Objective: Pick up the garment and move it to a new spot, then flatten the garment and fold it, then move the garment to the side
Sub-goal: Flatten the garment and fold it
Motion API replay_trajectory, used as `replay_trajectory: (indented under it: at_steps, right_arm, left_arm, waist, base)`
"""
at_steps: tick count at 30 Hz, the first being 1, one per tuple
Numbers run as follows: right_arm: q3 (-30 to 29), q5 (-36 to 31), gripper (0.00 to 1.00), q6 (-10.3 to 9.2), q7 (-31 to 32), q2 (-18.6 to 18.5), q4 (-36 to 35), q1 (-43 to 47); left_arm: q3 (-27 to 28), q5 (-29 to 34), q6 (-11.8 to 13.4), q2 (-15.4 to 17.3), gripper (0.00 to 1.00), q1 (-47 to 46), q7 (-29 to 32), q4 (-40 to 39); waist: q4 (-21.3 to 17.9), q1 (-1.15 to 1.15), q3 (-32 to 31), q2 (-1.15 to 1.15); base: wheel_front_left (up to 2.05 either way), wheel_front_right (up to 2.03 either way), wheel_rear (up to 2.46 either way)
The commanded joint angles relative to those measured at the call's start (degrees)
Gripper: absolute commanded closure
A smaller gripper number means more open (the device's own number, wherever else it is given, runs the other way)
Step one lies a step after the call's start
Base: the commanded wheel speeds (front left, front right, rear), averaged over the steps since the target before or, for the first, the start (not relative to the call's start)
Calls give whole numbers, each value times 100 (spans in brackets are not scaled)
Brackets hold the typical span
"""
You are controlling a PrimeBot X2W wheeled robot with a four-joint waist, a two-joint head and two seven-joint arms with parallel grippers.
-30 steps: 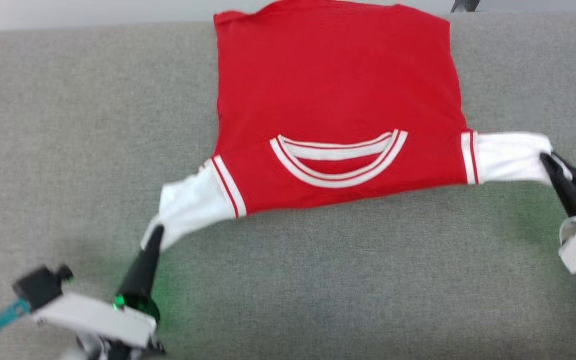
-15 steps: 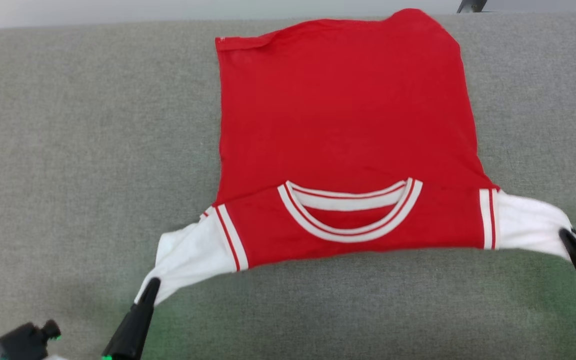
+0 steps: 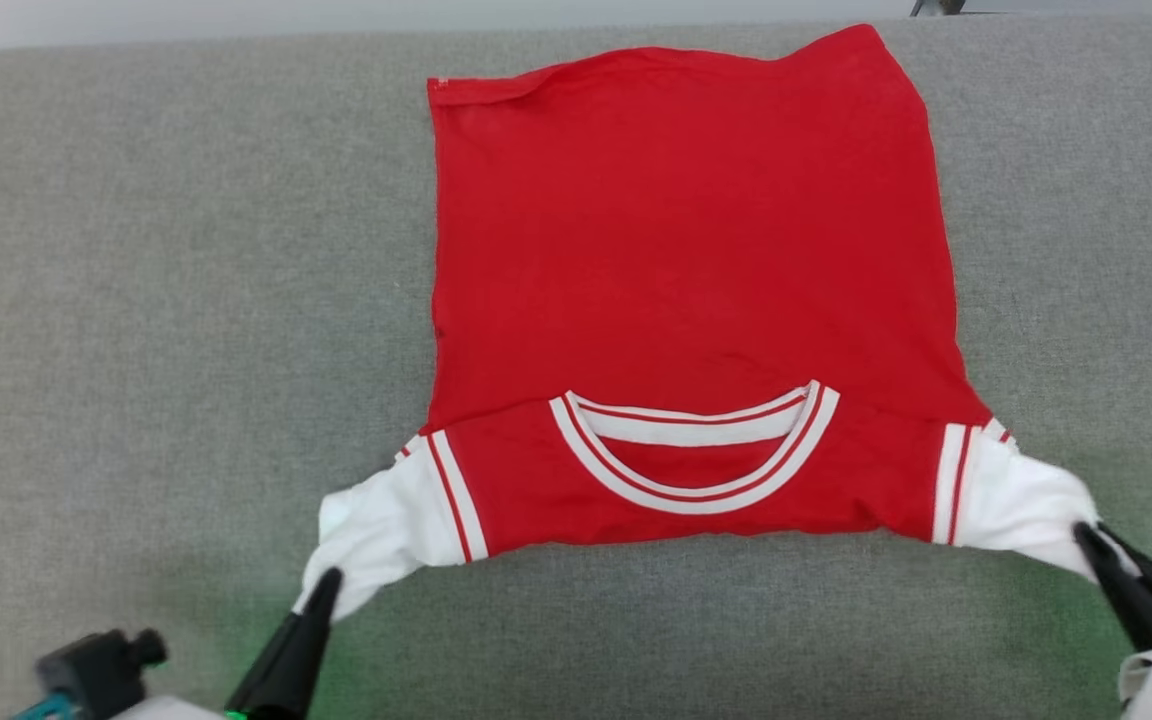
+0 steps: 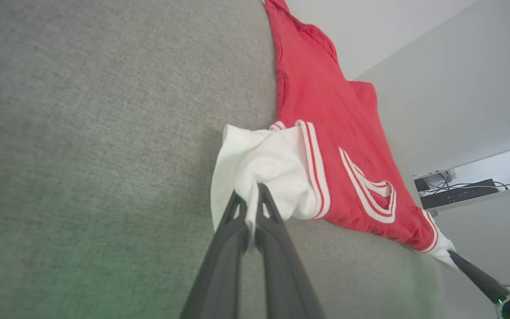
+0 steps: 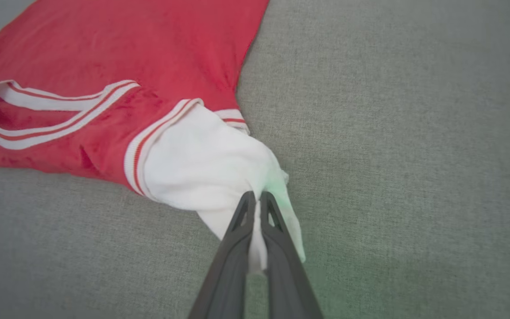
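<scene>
Well, nearest the robot, the left gripper (image 3: pixel 324 590) has its two long dark fingers pressed together on the tip of one white short sleeve (image 3: pixel 376 525), with a fold of cloth caught between them. The right gripper (image 3: pixel 1088 535) is clamped the same way on the end of the other white sleeve (image 3: pixel 1021 498). Both sleeves are drawn outward and toward the robot into bunched points.

Between them lies the soft red T-shirt (image 3: pixel 686 250), spread on the grey woven fabric surface (image 3: pixel 136 300). Its red-and-white striped round collar (image 3: pixel 696 455) is on the robot's side, and the shoulder edge looks slightly raised. Beyond the collar the red body lies smooth and mostly flat. Its far hem (image 3: pixel 656 65) sits close to the surface's far edge, with a small turned-over lip at one corner.

To my eye, the pick-up and move are done or nearly so, and the flattening is under way. What is left is letting go, smoothing the sleeves, folding, and shifting the shirt aside.
</scene>
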Motion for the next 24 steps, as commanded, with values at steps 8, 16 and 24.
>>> replay_trajectory:
  at_steps: [8, 16, 24]
  right_arm:
    - [570, -26, 100, -6, 22, -117, 896, -416]
    - [1042, -41, 100, -7, -92, -118, 1628, -666]
    - [1160, -124, 0, -7, -478, -204, 1706, -943]
  left_arm:
    - [-623, 750, 326, -197, 100, -633, 320, 713]
    - [-1048, 1295, 621, -260, 100, -940, 577, 1136]
    - [-1107, 1332, 528, -329, 100, -1059, 548, 1417]
  waist:
    - [56, 0, 41, 0]
    - [86, 0, 147, 0]
    - [42, 0, 146, 0]
  base:
    - [0, 0, 0]
    - [0, 0, 0]
    - [0, 0, 0]
